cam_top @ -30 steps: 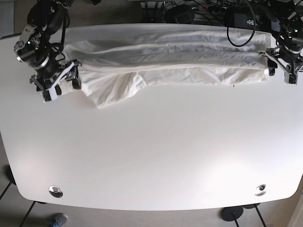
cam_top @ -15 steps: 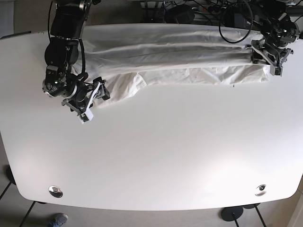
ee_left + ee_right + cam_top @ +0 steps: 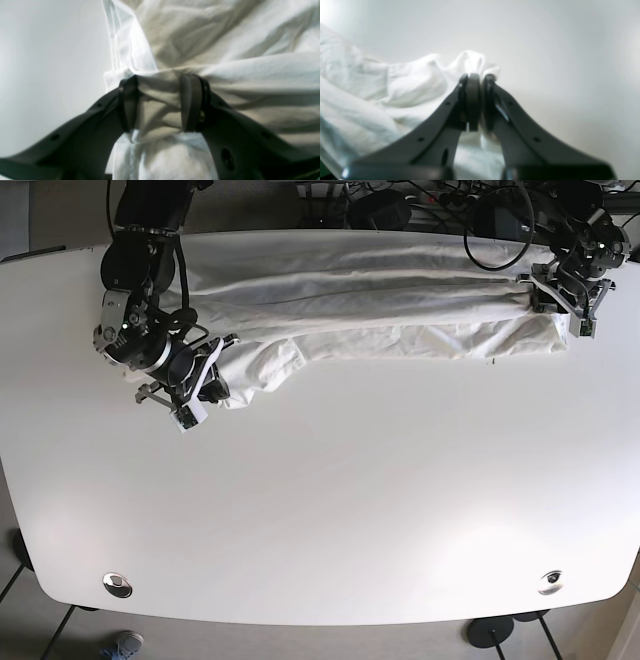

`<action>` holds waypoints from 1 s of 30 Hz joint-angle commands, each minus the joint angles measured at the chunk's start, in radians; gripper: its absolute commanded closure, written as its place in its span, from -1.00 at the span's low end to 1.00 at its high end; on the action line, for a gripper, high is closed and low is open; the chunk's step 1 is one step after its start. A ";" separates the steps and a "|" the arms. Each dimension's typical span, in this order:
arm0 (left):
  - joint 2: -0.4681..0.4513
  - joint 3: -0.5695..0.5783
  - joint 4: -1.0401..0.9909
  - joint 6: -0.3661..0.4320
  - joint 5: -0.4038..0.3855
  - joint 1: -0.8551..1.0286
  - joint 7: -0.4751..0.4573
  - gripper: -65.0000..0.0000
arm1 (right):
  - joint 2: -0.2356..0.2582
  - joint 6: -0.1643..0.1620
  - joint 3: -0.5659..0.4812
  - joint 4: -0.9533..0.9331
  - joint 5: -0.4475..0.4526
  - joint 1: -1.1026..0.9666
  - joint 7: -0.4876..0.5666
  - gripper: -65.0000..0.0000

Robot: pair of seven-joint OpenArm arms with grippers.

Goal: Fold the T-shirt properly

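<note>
both pincers [image 3: 158,105] [image 3: 480,100] clamp t-shirt [image 3: 400,290] fabric, seen in wrist views.

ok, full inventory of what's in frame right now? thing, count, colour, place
T-shirt: 1, white, spread lengthwise along the table's far edge, partly folded into long pleats
table: 1, white, fills the base view
cables: several, black, behind the table's far edge
shoe: 1, grey, on the floor below the near left corner
right gripper: 1, black, at the shirt's end on the base view's left, shut on a bunch of fabric
left gripper: 1, black, at the shirt's other end, jaws around a fold of cloth
</note>
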 commanded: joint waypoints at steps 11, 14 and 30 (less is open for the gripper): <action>-0.015 0.000 0.007 0.001 0.042 0.000 0.001 0.26 | -0.060 0.011 0.313 0.199 0.012 -0.223 -0.116 0.94; -0.015 0.000 0.007 0.001 0.080 -0.003 0.001 0.26 | -0.060 0.011 0.364 0.196 0.012 -0.238 -0.116 0.94; 0.004 0.000 0.285 0.001 0.000 0.003 0.002 0.26 | 0.038 0.002 0.379 0.185 0.541 -0.352 -0.119 -0.07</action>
